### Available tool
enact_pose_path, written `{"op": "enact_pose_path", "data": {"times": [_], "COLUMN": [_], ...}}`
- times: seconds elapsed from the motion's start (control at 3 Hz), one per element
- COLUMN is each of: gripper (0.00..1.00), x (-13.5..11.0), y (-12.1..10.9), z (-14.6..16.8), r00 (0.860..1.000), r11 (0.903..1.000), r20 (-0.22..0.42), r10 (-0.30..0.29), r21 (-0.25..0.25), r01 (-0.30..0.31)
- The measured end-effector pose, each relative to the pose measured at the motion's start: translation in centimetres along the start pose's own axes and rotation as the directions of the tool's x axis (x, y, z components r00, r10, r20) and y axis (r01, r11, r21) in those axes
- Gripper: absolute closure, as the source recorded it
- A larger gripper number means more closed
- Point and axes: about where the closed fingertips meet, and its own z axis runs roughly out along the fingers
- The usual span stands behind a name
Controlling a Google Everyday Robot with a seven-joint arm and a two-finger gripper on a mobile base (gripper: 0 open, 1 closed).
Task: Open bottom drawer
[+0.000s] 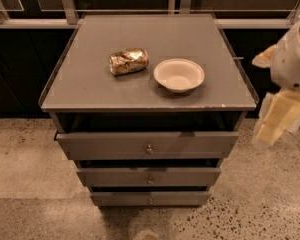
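Note:
The bottom drawer (120, 199) is the narrowest grey front of three on a grey cabinet (140, 96), low in the camera view, with a tiny round knob (150, 201) at its centre. It stands slightly out from the cabinet, with a dark gap above it. My gripper (276, 120) hangs from the white arm at the right edge. It is beside the cabinet's right front corner, higher than the top drawer, well above and to the right of the bottom drawer, touching nothing.
The top drawer (105, 145) and the middle drawer (115, 177) also stand slightly out. A crumpled can (128, 61) and a white bowl (179, 75) sit on the cabinet top. Speckled floor surrounds the cabinet. Dark glass panels and a rail run behind it.

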Motion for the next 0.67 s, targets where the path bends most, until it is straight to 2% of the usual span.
{"op": "enact_pose_path", "data": {"times": [0.33,0.67], "gripper": [0.00,0.00], "x": [-0.9,-4.1], "y": [4.6,9.8], "z": [3.5,8.5], "r00": [0.987,0.943], "r11": [0.9938,0.9729], "r20": [0.117,0.248], "r10": [0.111,0.224], "r21": [-0.024,-0.115], "r01": [-0.109,-0.201]}}
